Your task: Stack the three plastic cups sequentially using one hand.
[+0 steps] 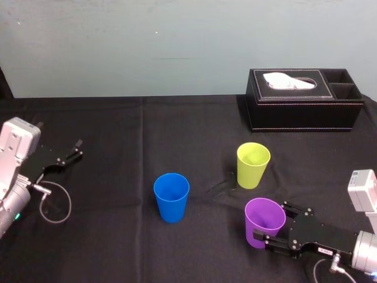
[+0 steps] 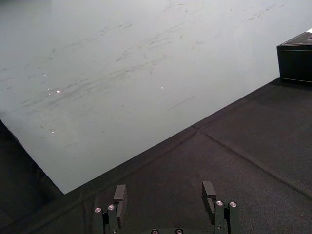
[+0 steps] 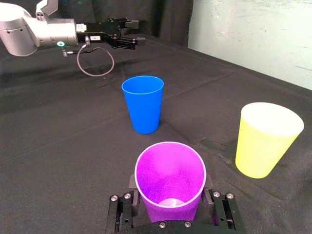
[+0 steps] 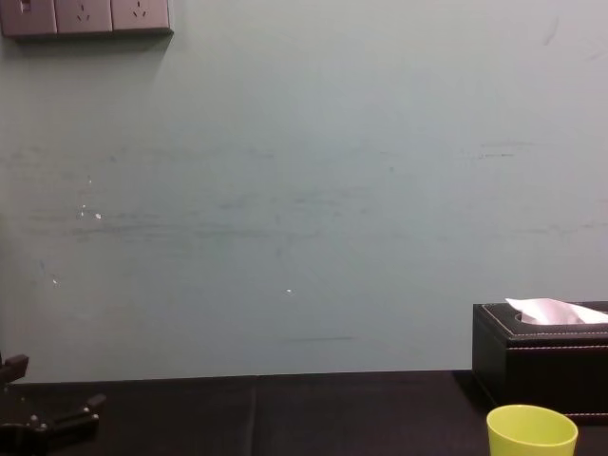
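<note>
The right gripper point(image 1: 275, 226) clamps the purple tapered plastic cup point(image 1: 263, 219) at five o'clock on the table point(image 1: 118, 247); the lime yellow-green plastic cup point(image 1: 253, 165) stands at its twelve, the blue plastic cup point(image 1: 171, 197) at ten. A low carry could clip either rim and topple that cup. The left gripper point(image 2: 165, 197) idles, fingers spread, at nine.

Ahead of you stands a pale blue-green wall point(image 4: 304, 190), scuffed and streaked, with a row of power sockets point(image 4: 85, 17) high at its left. A creased black tablecloth point(image 1: 118, 124) covers the table, and a black tissue box point(image 1: 303, 99) sits far right.
</note>
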### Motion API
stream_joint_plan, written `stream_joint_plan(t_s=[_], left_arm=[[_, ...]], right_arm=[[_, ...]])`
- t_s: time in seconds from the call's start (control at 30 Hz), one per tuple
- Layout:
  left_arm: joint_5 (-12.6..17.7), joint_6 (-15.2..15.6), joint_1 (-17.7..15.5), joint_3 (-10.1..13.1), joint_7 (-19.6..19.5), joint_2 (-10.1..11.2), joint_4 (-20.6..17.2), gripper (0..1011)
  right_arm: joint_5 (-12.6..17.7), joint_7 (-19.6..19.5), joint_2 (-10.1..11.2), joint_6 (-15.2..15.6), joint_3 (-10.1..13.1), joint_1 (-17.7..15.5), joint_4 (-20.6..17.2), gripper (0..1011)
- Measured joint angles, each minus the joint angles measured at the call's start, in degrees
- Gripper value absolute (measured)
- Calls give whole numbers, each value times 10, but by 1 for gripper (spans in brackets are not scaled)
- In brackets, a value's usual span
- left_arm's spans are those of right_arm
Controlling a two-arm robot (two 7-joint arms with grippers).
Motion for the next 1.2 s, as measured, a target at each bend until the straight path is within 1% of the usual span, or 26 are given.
stream_joint_plan(t_s=[0.3,1.2], left_arm=[[0,0,0,0,0,0,0,1010],[0,0,0,0,0,0,0,1010]], right_arm=[[0,0,0,-1,1,0,-1,724],[0,0,1,-1,1,-1,-1,726]])
